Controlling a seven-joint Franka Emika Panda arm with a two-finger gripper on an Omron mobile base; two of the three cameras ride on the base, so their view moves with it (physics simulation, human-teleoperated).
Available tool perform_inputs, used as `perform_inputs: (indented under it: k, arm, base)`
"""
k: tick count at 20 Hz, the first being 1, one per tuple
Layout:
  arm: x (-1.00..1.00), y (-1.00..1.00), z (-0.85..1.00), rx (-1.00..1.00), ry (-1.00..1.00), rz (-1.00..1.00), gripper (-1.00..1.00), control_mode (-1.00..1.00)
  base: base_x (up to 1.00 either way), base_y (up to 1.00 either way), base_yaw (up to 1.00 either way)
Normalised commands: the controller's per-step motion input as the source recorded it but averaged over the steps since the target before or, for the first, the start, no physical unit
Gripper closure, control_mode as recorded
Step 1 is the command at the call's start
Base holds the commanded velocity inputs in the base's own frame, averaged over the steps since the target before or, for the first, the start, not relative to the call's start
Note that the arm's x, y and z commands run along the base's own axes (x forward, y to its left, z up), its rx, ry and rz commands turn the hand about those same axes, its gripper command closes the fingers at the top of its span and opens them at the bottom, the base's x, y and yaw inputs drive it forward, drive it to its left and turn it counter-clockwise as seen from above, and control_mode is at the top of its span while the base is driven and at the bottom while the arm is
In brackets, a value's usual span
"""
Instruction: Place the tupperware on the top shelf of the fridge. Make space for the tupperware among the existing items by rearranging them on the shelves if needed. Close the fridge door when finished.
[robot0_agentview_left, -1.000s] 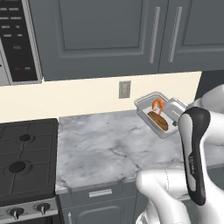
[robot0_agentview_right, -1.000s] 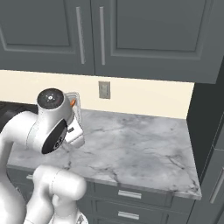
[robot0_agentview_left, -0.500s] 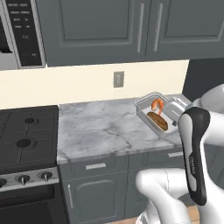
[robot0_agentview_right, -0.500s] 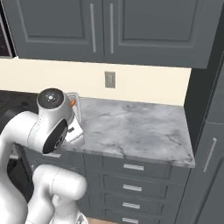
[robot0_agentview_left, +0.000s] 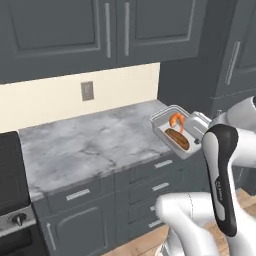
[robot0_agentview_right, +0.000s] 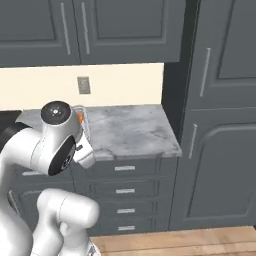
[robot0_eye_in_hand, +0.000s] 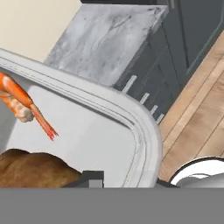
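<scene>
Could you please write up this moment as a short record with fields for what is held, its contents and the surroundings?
held item: tupperware, a grey open container carried above the counter's right end
contents: an orange shrimp and a brown food piece
gripper: shut on the tupperware rim
counter: grey marble countertop, with drawers below
wall: cream, with an outlet
beside counter: tall dark-grey doors, closed

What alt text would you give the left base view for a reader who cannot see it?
A white robot arm holds a clear tupperware with a shrimp and a brown piece of food aloft beside a grey marble counter. Dark grey cabinets hang above, drawers sit below, and a wall outlet marks the cream backsplash.
</scene>
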Motion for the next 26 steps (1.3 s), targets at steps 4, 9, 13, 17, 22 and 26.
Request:
perform_inputs:
  k: [4, 9, 13, 17, 22, 26]
  arm:
    - [0.00, 0.00, 0.00, 0.00, 0.00, 0.00, 1.00, 1.00]
    - [0.00, 0.00, 0.00, 0.00, 0.00, 0.00, 1.00, 1.00]
    - [0.00, 0.00, 0.00, 0.00, 0.00, 0.00, 1.00, 1.00]
    - [0.00, 0.00, 0.00, 0.00, 0.00, 0.00, 1.00, 1.00]
    - [0.00, 0.00, 0.00, 0.00, 0.00, 0.00, 1.00, 1.00]
    - [0.00, 0.00, 0.00, 0.00, 0.00, 0.00, 1.00, 1.00]
  base:
    - [-0.02, -0.26, -0.73]
    - [0.00, -0.35, -0.70]
    - [-0.03, -0.22, -0.72]
    - [0.08, -0.15, -0.77]
    - [0.40, 0.02, -0.69]
    - [0.67, 0.28, -0.56]
